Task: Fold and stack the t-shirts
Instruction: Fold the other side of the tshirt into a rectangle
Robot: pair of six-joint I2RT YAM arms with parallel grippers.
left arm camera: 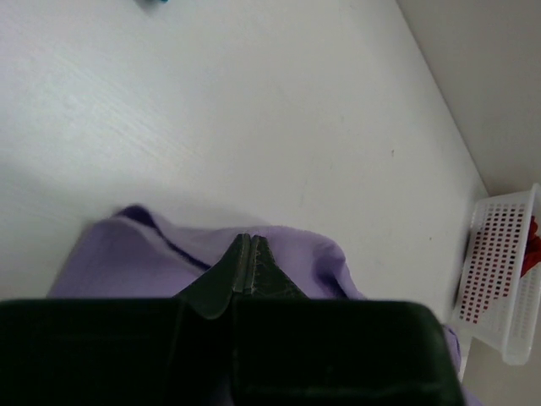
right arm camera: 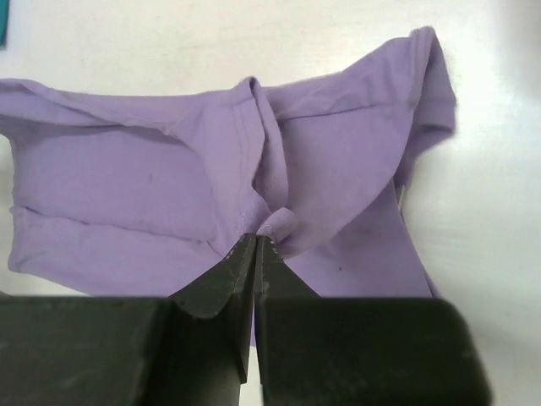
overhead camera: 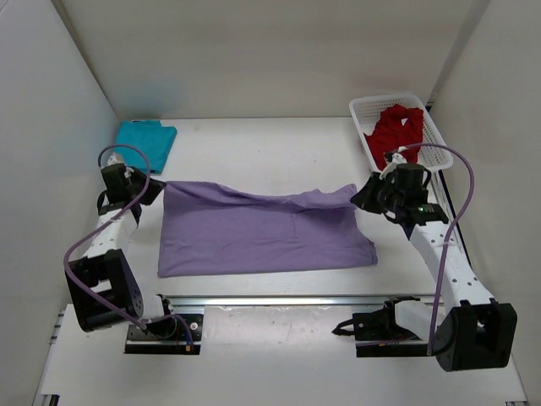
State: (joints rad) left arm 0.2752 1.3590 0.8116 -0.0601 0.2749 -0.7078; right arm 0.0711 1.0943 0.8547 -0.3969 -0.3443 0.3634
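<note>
The white table [overhead camera: 254,148] carries a lavender t-shirt [overhead camera: 262,233] spread across its middle, the far edge rumpled. A teal t-shirt [overhead camera: 145,139], apparently folded, lies in the far left corner, and a white mesh basket [overhead camera: 433,150] stands at the far right.

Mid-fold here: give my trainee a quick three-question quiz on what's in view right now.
1. Fill in: the teal shirt lies in the far ___ corner.
2. True or false: the red shirt sits inside the basket.
3. The left gripper and right gripper have their jaws shut on which shirt: A teal, B purple, C red?

Key: 1 left; 2 true; 3 B.
</note>
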